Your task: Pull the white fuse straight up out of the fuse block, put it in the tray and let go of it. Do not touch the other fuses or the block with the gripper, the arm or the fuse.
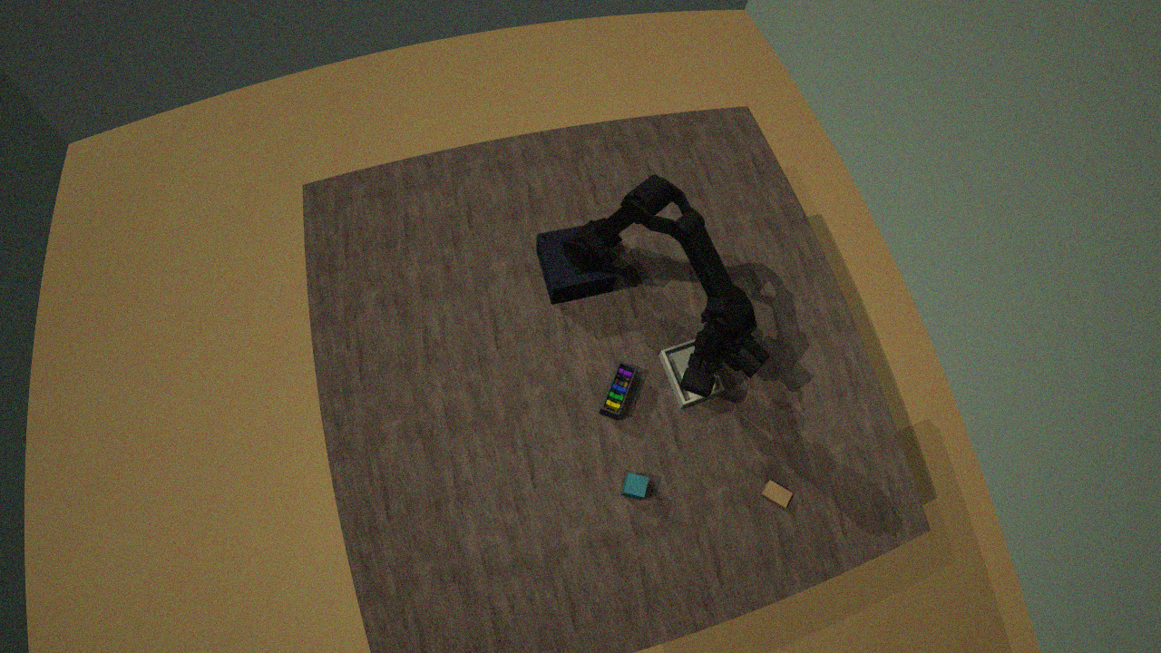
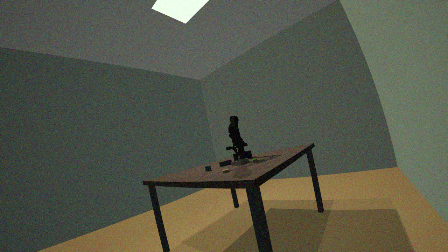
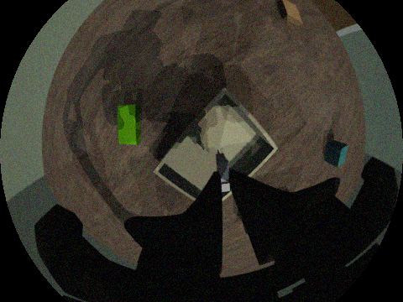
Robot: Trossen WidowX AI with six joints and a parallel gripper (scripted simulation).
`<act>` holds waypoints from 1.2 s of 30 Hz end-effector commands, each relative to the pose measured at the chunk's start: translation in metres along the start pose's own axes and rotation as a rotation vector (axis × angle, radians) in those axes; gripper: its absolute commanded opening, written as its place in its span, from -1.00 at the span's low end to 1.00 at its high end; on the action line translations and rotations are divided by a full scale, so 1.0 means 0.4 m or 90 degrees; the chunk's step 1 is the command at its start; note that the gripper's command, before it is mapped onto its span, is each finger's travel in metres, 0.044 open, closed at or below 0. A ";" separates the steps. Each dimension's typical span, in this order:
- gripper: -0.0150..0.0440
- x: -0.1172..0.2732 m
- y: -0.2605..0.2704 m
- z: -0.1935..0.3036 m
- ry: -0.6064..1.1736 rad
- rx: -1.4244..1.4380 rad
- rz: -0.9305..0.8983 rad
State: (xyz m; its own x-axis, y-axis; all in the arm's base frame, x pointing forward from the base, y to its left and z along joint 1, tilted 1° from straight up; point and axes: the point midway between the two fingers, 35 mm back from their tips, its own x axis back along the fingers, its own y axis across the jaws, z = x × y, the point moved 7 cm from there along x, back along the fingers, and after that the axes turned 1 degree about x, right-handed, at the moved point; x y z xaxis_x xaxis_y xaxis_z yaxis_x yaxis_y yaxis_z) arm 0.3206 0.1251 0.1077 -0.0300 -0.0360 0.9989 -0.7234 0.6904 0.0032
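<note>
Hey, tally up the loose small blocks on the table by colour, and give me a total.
Green block: 1
Teal block: 1
Tan block: 1
Total: 3

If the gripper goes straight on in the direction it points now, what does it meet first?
The gripper, shut on the white fuse, points down over the tray. Going straight on, the fuse would probably reach the tray's pale floor first, near its lower rim; the height above it is unclear.
</note>
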 end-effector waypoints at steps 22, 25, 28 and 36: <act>0.63 0.064 0.001 0.002 0.003 -0.002 0.000; 0.63 0.071 0.001 0.002 0.003 -0.002 0.000; 0.63 0.071 0.001 0.002 0.003 -0.002 0.000; 0.63 0.069 0.002 0.002 0.002 -0.001 -0.001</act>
State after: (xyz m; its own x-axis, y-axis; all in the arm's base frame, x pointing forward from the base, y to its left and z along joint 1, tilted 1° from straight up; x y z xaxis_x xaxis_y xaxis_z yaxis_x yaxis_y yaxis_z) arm 0.3187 0.1240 0.1353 -0.0266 -0.0347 0.9990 -0.7224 0.6914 0.0048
